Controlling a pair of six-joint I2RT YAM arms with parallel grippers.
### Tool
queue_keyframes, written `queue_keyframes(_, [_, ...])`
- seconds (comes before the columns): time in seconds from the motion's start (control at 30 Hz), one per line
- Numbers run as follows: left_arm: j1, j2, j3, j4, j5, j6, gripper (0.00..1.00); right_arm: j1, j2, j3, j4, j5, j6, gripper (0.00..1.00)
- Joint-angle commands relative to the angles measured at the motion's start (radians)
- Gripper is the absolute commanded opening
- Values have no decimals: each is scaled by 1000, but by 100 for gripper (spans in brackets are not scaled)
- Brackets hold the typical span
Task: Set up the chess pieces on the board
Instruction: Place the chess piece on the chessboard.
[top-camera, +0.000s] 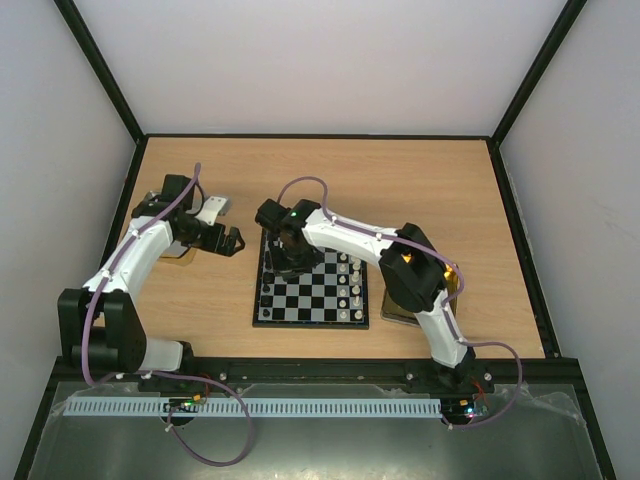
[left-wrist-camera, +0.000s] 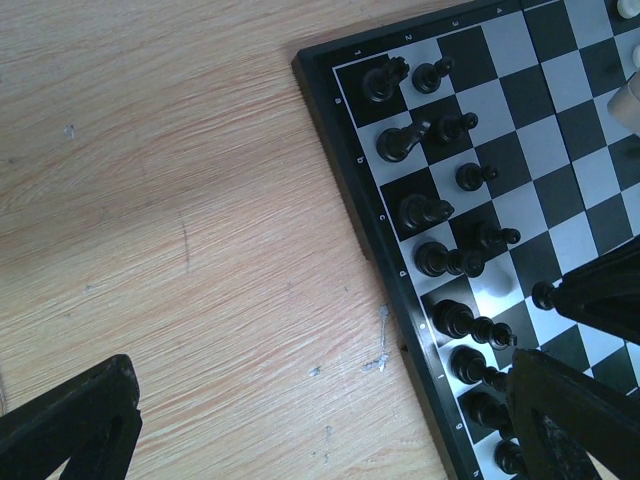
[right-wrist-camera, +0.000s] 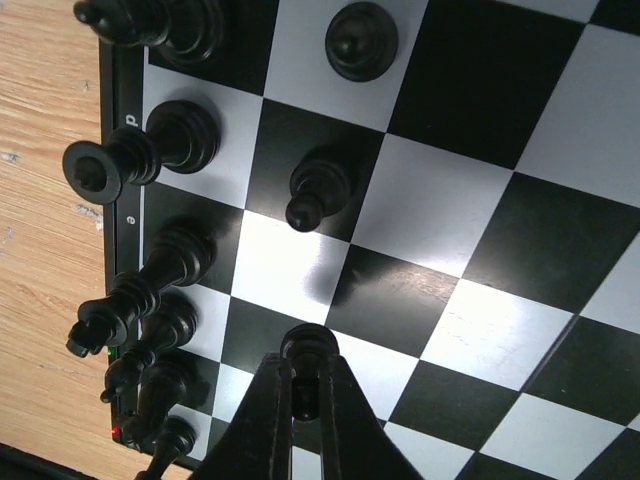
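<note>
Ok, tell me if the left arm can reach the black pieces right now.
Probably yes. The left gripper hangs open over bare table beside the board, whose nearest edge holds the black pieces. The right gripper, shut and empty over those rows, could crowd it.

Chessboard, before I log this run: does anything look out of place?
Nothing looks toppled. One light square in the black pawn row stands empty, beside the black pawn that the right end effector hangs over.
</note>
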Motion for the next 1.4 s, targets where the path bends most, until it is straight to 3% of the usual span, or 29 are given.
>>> queue_keyframes(0.0, [5,-22,-11,2,0,-8,99,10,16,7,-17,-2,-12,2])
queue_keyframes(0.8, [3,-28,-12,3,-1,-7,99,8,128,117,-33,-2,-29,2])
queue_keyframes(1.13, [2,-23,-13,5,1,-7,99,9,113,122,-47,1,-31,20])
queue_keyframes(1.37, [2,-28,-12,5,2,-8,99,0,69,156,-70,17,-25,21])
